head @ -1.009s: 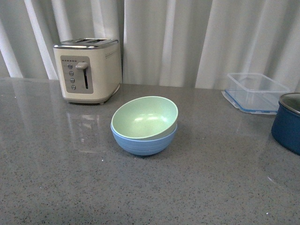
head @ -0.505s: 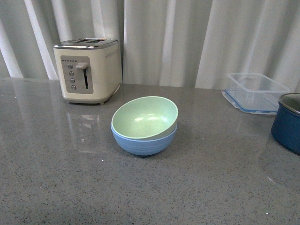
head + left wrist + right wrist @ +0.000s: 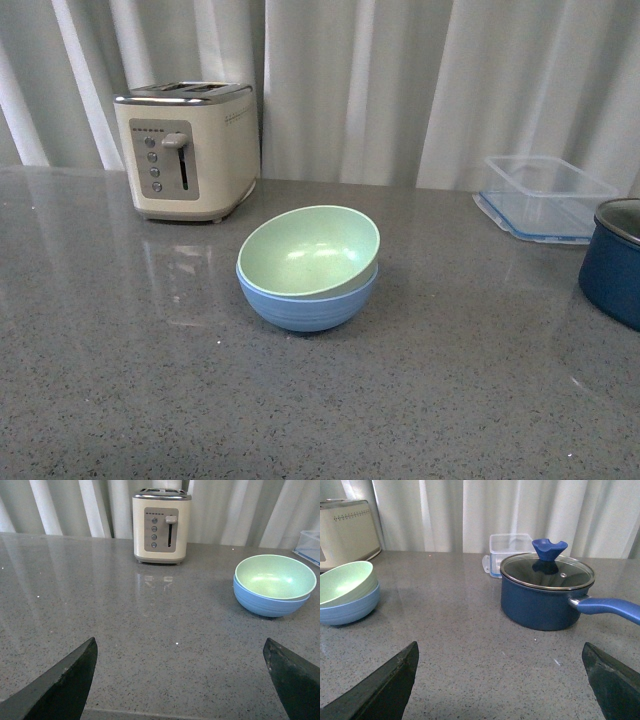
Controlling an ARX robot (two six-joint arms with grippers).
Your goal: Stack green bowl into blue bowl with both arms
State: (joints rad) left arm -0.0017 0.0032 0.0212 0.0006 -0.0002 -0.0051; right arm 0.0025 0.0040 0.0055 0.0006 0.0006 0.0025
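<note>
Green bowl (image 3: pixel 312 248) sat nested, slightly tilted, in blue bowl (image 3: pixel 308 302), right of toaster (image 3: pixel 187 148) on tabletop (image 3: pixel 120 360). Left gripper (image 3: pixel 182 680) and right gripper (image 3: pixel 500 682) spread wide, empty; stacking looked done.

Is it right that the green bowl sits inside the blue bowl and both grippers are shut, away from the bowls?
Not quite. The green bowl does sit inside the blue bowl, but the wrist views show the left gripper and right gripper open, fingers wide apart, holding nothing.
</note>
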